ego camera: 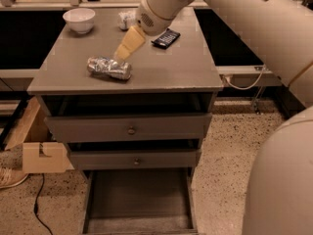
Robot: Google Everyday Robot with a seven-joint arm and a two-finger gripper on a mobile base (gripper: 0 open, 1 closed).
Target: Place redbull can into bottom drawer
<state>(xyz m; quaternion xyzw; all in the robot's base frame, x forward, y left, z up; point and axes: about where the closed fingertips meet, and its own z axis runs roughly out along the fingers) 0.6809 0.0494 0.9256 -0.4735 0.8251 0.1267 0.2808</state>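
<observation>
The redbull can (109,67), shiny silver with bluish patches, lies on its side on the grey cabinet top (161,67), left of centre near the front edge. My gripper (128,45) with pale yellow fingers hangs just above and to the right of the can, pointing down-left at it, with its tips close to the can's right end. The bottom drawer (139,199) is pulled out at floor level and its flat grey floor is bare.
A white bowl (79,19) stands at the back left of the top. A clear plastic bottle (126,18) lies at the back, partly behind my arm. A flat black snack bar (166,37) lies right of the gripper. A cardboard box (41,155) and a cable are on the floor at left.
</observation>
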